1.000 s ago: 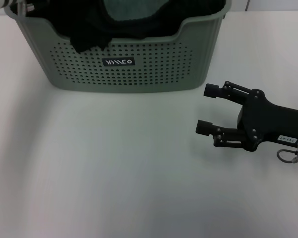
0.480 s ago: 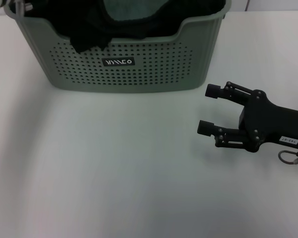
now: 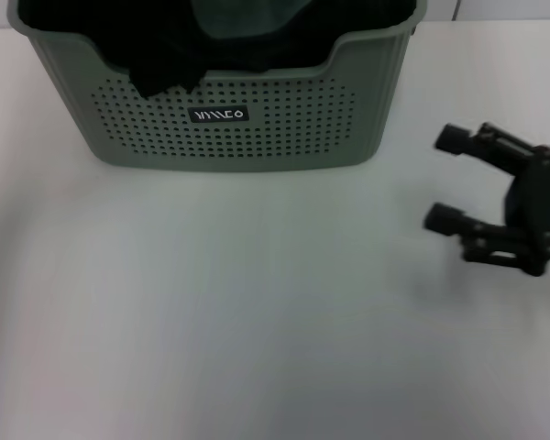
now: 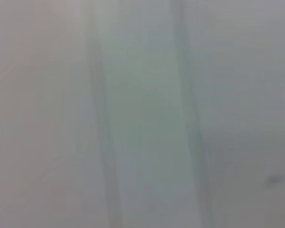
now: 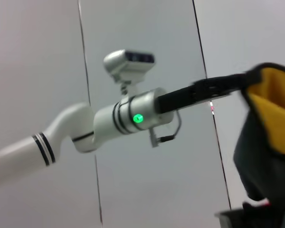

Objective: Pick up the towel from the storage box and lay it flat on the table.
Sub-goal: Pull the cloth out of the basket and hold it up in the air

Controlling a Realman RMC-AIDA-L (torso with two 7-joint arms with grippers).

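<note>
The sage-green storage box (image 3: 229, 128) stands at the far side of the white table (image 3: 211, 312). In the right wrist view my left arm is raised, and its black gripper (image 5: 242, 80) is shut on the towel (image 5: 275, 109). The towel hangs in the air, yellow face and dark edge showing, above the box rim (image 5: 230, 219). The left gripper is out of the head view. My right gripper (image 3: 443, 179) is open and empty, low over the table to the right of the box.
Black fabric (image 3: 165, 69) and a grey-teal cloth (image 3: 243, 18) lie in the box. The left wrist view shows only a pale blurred surface. A wall with dark seams (image 5: 85, 95) stands behind the left arm.
My right gripper has moved to the right and slightly away, still open. The piece of the left arm at the box's far left corner has left the head view.
</note>
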